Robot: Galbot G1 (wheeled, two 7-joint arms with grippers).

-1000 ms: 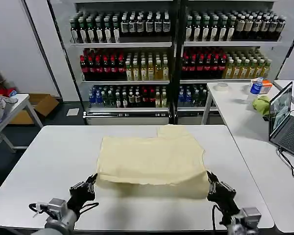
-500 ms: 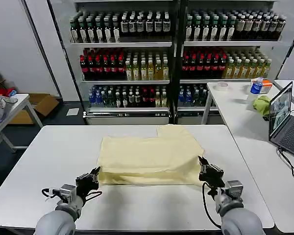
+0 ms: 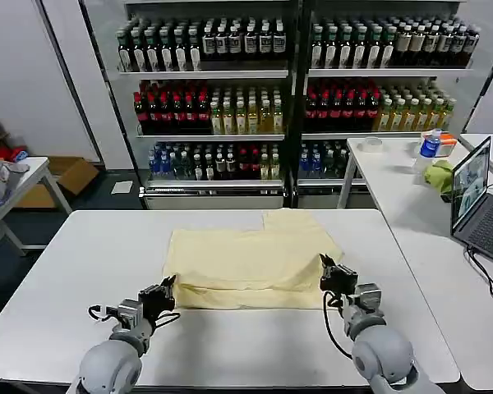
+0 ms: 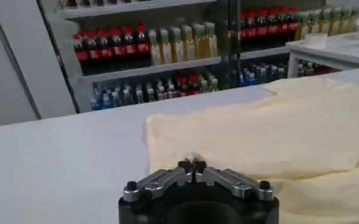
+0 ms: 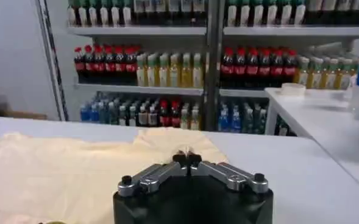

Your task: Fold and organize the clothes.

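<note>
Pale cream-yellow thin fabric, the short-sleeved T-shirt (image 3: pixel 253 258), lies folded into a wide band across the middle of the white rectangular table (image 3: pixel 57 271), with one sleeve flap sticking out at its far right corner. Bare tabletop runs wide on the left of the shirt and along the near edge in front of it; on the right a narrower strip of free surface reaches the table's edge, past which stands a second white table (image 3: pixel 394 176) carrying an open grey laptop (image 3: pixel 476 201). Behind the work table, tall glass-fronted shelves of bottled drinks (image 3: pixel 287 90) close off the far side, across a strip of dark floor.

The left gripper (image 3: pixel 160 293) sits low over the table at the shirt's near left corner, touching or just beside the folded edge. In the left wrist view its fingers (image 4: pixel 192 166) meet tip to tip, closed, with the cloth's edge right in front of them; whether any fabric is pinched between them I cannot tell.

The right gripper (image 3: pixel 330 271) is at the shirt's near right corner, over the cloth's edge. In the right wrist view its fingers (image 5: pixel 187 158) are likewise pressed together, the yellow fabric spreading out beyond them.
</note>
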